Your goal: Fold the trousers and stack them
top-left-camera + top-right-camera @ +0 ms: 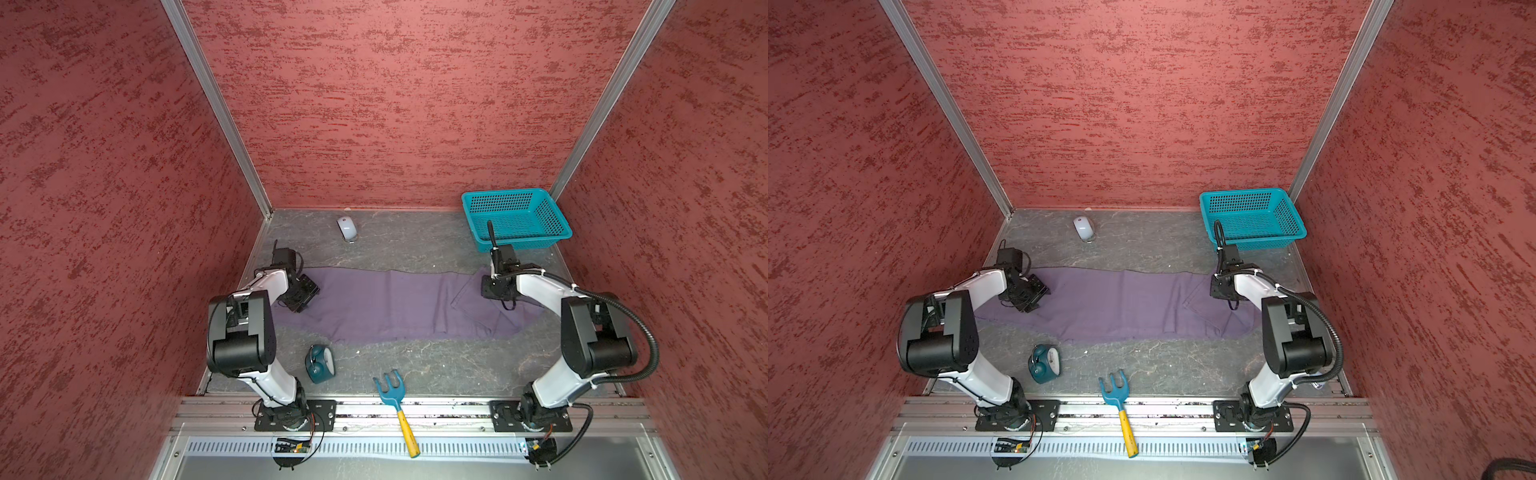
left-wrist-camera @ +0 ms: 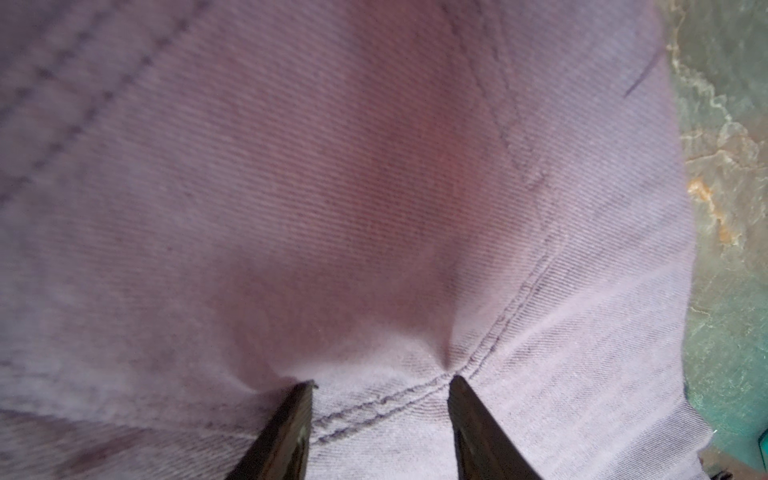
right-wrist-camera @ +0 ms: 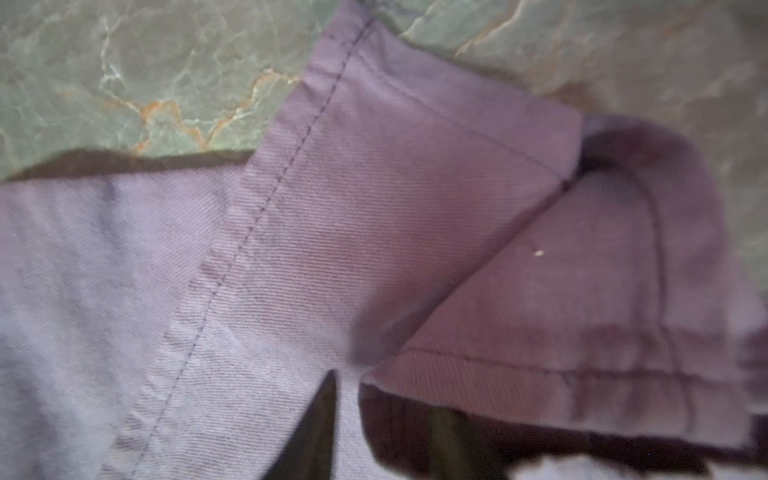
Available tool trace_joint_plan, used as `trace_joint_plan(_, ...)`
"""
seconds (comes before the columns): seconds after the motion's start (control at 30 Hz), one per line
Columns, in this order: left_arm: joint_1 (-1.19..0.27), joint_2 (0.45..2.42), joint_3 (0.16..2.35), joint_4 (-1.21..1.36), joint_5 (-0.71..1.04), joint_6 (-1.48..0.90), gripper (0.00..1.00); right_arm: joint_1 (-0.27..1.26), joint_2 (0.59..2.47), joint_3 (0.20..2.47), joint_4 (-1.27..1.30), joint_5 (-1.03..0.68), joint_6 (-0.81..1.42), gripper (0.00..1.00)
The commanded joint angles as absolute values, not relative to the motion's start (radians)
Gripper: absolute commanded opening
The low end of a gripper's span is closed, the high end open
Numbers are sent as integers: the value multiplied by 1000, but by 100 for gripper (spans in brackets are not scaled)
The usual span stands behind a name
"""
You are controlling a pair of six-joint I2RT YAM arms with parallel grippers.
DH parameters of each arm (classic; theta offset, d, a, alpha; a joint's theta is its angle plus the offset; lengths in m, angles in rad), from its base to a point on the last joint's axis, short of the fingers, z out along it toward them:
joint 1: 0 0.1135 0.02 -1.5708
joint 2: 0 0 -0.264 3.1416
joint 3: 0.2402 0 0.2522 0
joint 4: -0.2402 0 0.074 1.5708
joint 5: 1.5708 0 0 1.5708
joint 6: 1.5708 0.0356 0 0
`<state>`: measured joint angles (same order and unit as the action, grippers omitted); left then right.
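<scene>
trousers point(image 1: 395, 303): soft twill, light, limp, so likely to sag if lifted by one point. best hold, by my judgement, is the stitched hems and seams, which are thicker and slip less. they lie flat on the marbled table point(image 1: 415, 249). the long axis runs sideways from just robot-side of the teal basket point(image 1: 515, 220). the hemmed end, one corner flipped over, is nearest the basket.

left gripper point(image 2: 380, 384): at the end far from the basket, jaws apart, tips pressed on a seam, nothing pinched.

right gripper point(image 1: 493, 291): at the basket end; one finger is dim in the flap's shadow, jaws part open, cannot tell whether they are moving.
</scene>
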<state>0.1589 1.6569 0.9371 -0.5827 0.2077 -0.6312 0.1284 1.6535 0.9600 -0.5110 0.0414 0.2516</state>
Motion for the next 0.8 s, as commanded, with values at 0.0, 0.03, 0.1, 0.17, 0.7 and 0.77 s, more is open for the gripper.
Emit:
trace_joint_plan(0.0, 163, 1702, 913, -591, 237, -634, 54, 135, 1651, 941, -509, 41, 249, 7)
trace_joint_plan(0.03, 164, 1704, 913, -590, 240, -634, 54, 133, 1651, 942, -530, 74, 254, 0)
trace_joint_plan(0.1, 166, 1706, 910, -586, 246, -634, 54, 124, 1643, 951, -590, 202, 278, 0)
trace_joint_plan(0.17, 167, 1707, 907, -581, 249, -634, 53, 76, 1617, 963, -650, 289, 310, 0)
trace_joint_plan(0.7, 196, 1709, 892, -558, 290, -622, 53, -132, 1368, 954, -619, 79, 249, 44)
trace_joint_plan(0.77, 196, 1709, 897, -559, 292, -622, 53, -32, 1369, 933, -611, 77, 229, 48)
